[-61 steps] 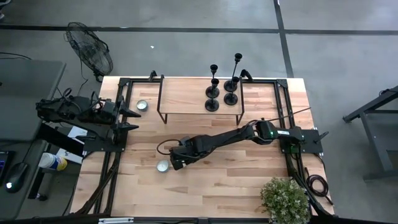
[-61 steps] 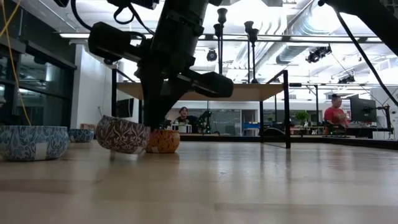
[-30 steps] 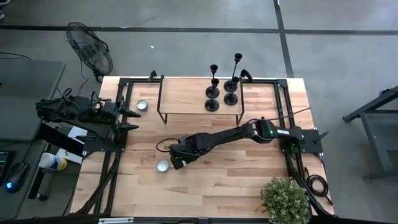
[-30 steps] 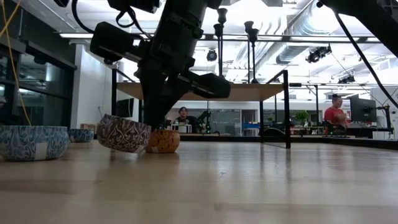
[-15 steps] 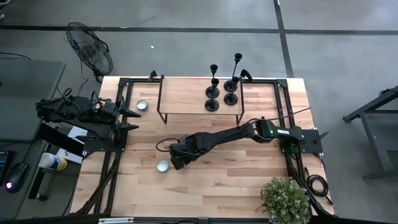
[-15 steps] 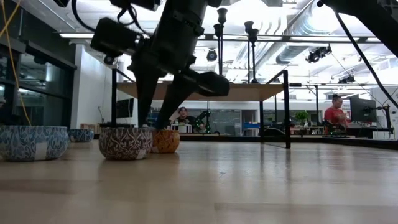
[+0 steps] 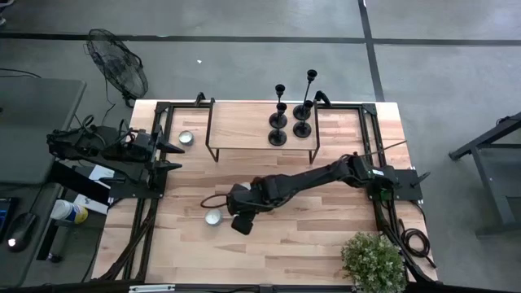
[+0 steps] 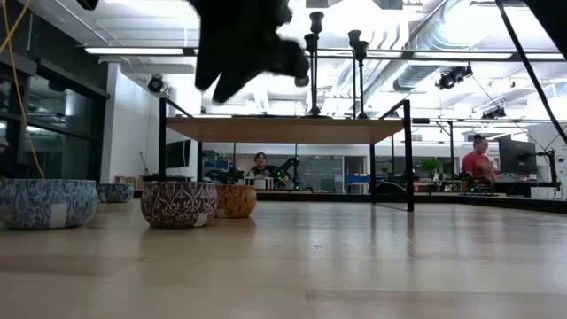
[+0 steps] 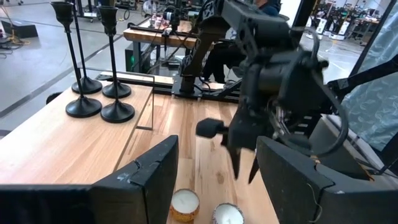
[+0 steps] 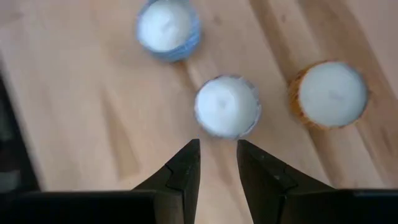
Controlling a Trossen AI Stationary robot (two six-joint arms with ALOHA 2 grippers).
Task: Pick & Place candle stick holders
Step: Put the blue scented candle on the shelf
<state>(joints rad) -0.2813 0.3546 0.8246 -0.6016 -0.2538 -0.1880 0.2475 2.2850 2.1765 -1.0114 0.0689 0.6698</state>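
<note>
Several black candle stick holders (image 7: 291, 114) stand on their round bases on a raised wooden shelf (image 7: 244, 122) at the table's far side. They also show in the left wrist view (image 9: 93, 68) and the low view (image 8: 314, 62). My right gripper (image 7: 241, 223) hangs open and empty above a patterned candle bowl (image 10: 227, 107), between a blue candle (image 10: 168, 28) and an orange candle (image 10: 328, 93). In the low view my right gripper (image 8: 252, 49) is high above the patterned bowl (image 8: 179, 203). My left gripper (image 7: 172, 155) waits open at the table's left edge.
Another small candle (image 7: 186, 138) sits near the left arm. A potted plant (image 7: 373, 260) stands at the table's near right corner and a fan (image 7: 118, 61) beyond the far left corner. The shelf's black legs (image 8: 408, 155) stand on the table. People sit in the room behind.
My right gripper held the patterned candle bowl tilted on the table, then opened and let go. The bowl settled flat on its base beside the orange candle. The gripper has since risen well clear and shifted a little toward the table's near edge.
</note>
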